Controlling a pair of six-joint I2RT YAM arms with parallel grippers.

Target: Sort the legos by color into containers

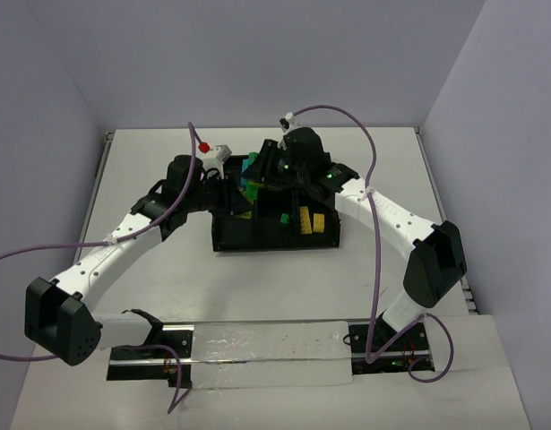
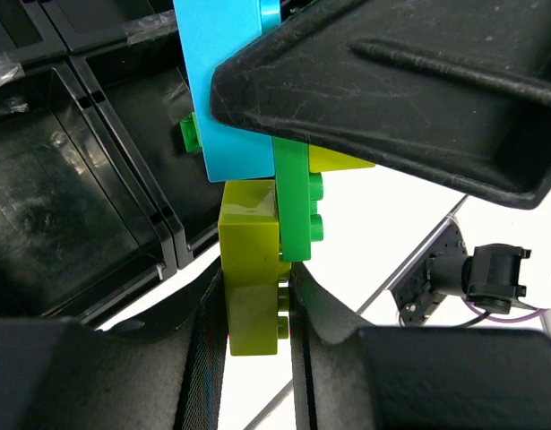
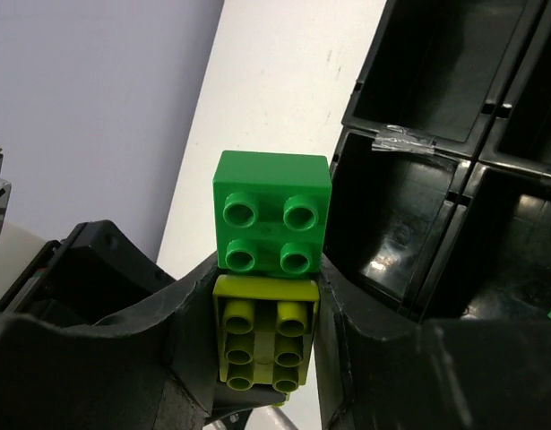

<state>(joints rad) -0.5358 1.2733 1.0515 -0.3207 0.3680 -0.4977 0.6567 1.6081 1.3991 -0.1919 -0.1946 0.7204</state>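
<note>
A cluster of stuck legos (image 1: 251,176) hangs between both grippers above the back of the black divided tray (image 1: 230,242). In the left wrist view it is a teal plate (image 2: 226,81), a green brick (image 2: 297,206) and a yellow-green brick (image 2: 251,260). My left gripper (image 2: 257,300) is shut on that yellow-green brick. My right gripper (image 3: 266,336) is shut on a yellow-green brick (image 3: 264,345) with a green brick (image 3: 273,210) just above it. In the top view the left gripper (image 1: 232,184) and right gripper (image 1: 268,170) meet at the cluster.
Yellow bricks (image 1: 311,222) lie in the tray's front right compartment and a green brick (image 1: 282,218) in the front middle one. Dark tray compartments show in both wrist views (image 2: 69,206) (image 3: 409,224). Purple cables (image 1: 374,179) arc over the arms. Walls enclose the table.
</note>
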